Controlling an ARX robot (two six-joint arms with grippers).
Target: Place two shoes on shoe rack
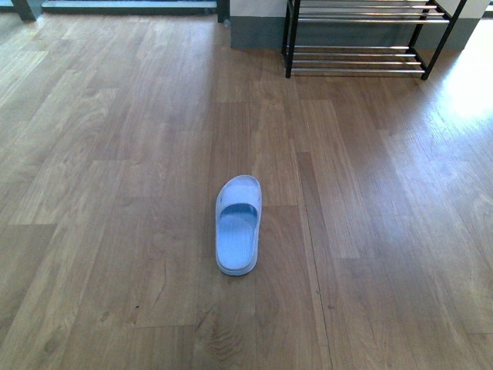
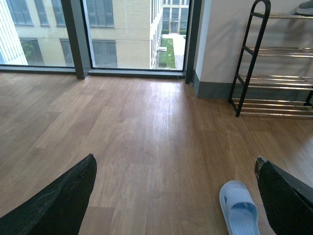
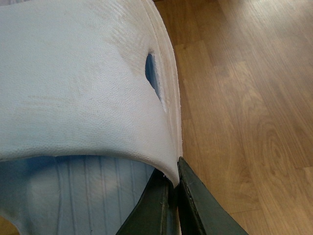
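Note:
One shoe, a light blue slipper (image 1: 237, 225), lies flat on the wooden floor in the middle of the front view, toe toward the shoe rack (image 1: 362, 46) at the back right. In the left wrist view the same slipper (image 2: 239, 210) lies just inside the right finger of my open left gripper (image 2: 175, 162), which holds nothing. A second light blue slipper (image 3: 78, 83) fills the right wrist view. My right gripper (image 3: 175, 172) is shut on the edge of its strap. Neither arm shows in the front view.
The rack (image 2: 274, 83) stands against a white wall with a grey skirting. A grey shoe-like thing (image 2: 305, 7) sits on its top tier, cut off by the picture's edge. Tall windows (image 2: 122, 34) with dark frames run along the far left.

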